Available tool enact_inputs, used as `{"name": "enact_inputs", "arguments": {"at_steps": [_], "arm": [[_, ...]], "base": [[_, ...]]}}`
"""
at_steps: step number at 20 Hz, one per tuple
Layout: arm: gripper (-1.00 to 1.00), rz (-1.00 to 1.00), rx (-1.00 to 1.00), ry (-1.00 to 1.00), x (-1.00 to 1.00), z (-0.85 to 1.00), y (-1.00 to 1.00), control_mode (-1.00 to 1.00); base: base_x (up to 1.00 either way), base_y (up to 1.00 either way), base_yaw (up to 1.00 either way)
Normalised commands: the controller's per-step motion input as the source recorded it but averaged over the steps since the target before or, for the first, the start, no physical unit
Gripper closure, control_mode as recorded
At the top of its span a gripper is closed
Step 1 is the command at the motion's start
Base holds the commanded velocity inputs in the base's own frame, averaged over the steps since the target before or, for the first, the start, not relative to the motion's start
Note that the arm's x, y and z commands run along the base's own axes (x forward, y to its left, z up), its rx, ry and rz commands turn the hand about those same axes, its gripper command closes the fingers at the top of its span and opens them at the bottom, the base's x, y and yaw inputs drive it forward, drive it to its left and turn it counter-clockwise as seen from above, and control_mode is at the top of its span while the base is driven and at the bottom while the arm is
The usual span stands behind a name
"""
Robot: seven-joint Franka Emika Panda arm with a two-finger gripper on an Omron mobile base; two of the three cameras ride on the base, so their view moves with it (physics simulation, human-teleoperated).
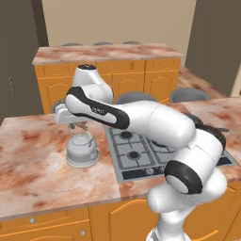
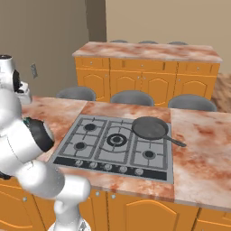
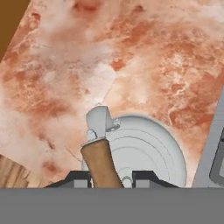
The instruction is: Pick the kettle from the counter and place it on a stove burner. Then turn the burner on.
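The silver-grey kettle (image 1: 81,149) stands upright on the pinkish-red marbled counter (image 1: 33,155), just left of the inset grey cooktop (image 1: 136,150). My gripper (image 1: 76,125) hangs right over it, at the top of its arched brown handle. In the hand view the kettle (image 3: 140,148) lies below me with its spout (image 3: 98,119) towards the upper left. The handle (image 3: 101,164) runs up between my two fingertips, and my gripper (image 3: 111,178) is open with a finger on each side of it. The right base view shows the cooktop (image 2: 115,140) with several burners.
A flat dark pan (image 2: 150,127) sits on the back right burner, handle pointing right. A row of knobs (image 2: 108,167) lines the cooktop's front edge. Grey stools (image 2: 133,97) stand behind the counter, and a second marbled counter (image 1: 108,52) lies beyond them.
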Motion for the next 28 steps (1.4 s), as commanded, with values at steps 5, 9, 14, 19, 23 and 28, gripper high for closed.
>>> {"name": "enact_inputs", "arguments": {"at_steps": [5,9,14,19,23,28], "arm": [[1.00,-0.50,0.14,0.00,-0.14,0.33,-0.65,-1.00],[1.00,-0.51,0.19,0.00,-0.24,0.27,-0.85,-1.00],[1.00,-0.50,0.26,0.00,-0.21,0.36,-1.00,-1.00],[1.00,-0.44,0.25,0.00,-0.21,0.39,-1.00,-1.00],[1.00,-0.33,0.17,0.00,-0.18,0.31,-1.00,-1.00],[1.00,-0.28,0.11,0.00,-0.11,0.18,-1.00,-1.00]], "base": [[0.00,0.00,0.00],[0.00,0.00,0.00],[0.00,0.00,0.00],[0.00,0.00,0.00],[0.00,0.00,0.00],[0.00,0.00,0.00]]}}
